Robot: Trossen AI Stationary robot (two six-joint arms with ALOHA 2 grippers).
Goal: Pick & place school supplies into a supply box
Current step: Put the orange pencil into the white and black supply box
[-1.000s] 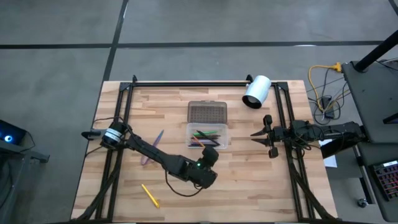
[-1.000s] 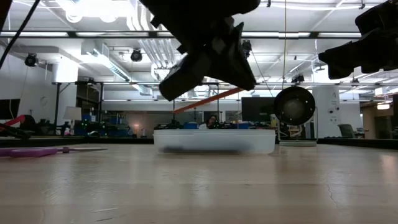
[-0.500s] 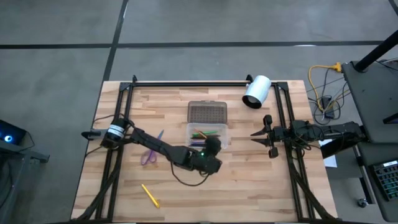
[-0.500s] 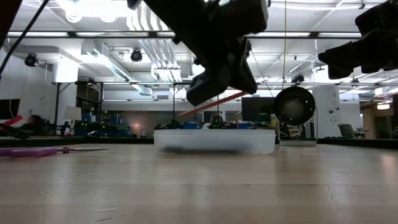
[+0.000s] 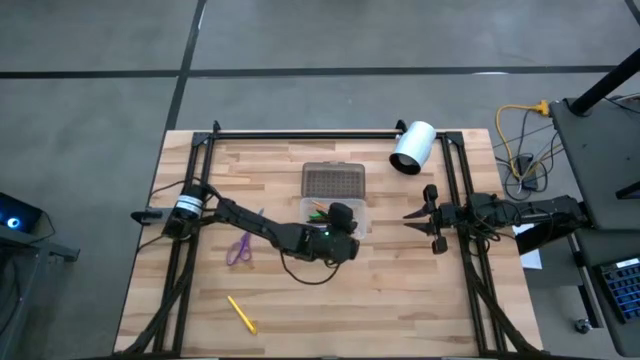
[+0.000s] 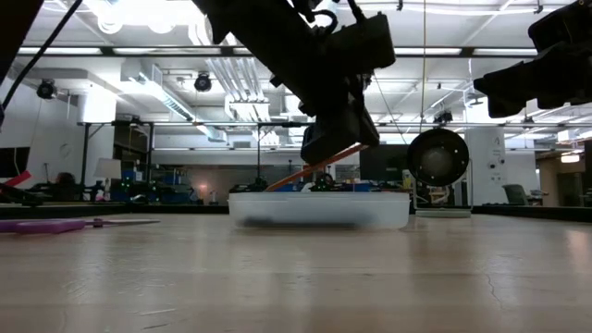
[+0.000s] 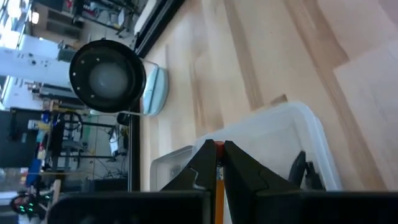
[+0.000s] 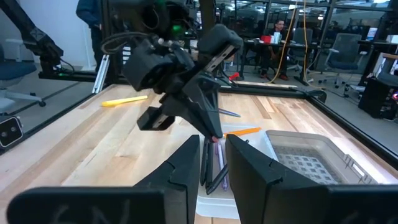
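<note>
The supply box is a clear tray [image 5: 358,228] mid-table with several pens in it. Its grey dotted lid [image 5: 333,180] lies flat just beyond it. My left gripper [image 5: 343,212] hovers over the tray, shut on an orange pencil [image 6: 310,169]. Purple scissors [image 5: 240,247] lie flat left of the box, and a yellow pencil [image 5: 241,314] lies near the front edge. My right gripper [image 5: 408,217] waits at the table's right side, fingers apart, with nothing between them. My left gripper pinches the orange pencil between its two fingertips [image 7: 219,177], near the pencil's upper end. The fingers slant down over the tray from its near left side. The pencil is lifted clear and tilted, its lower end [image 6: 276,187] at about the height of the tray's rim.
A white cylinder [image 5: 412,147] lies on its side at the far right. Black frame rails [image 5: 300,133] run along the table's far edge and both sides. Bare wood lies in front of the box.
My left gripper has carried the orange pencil from the near middle of the table toward the far edge and now hangs over the tray. It has rolled a little, and the pencil's lower end has sunk to the tray's rim. It stays shut.
</note>
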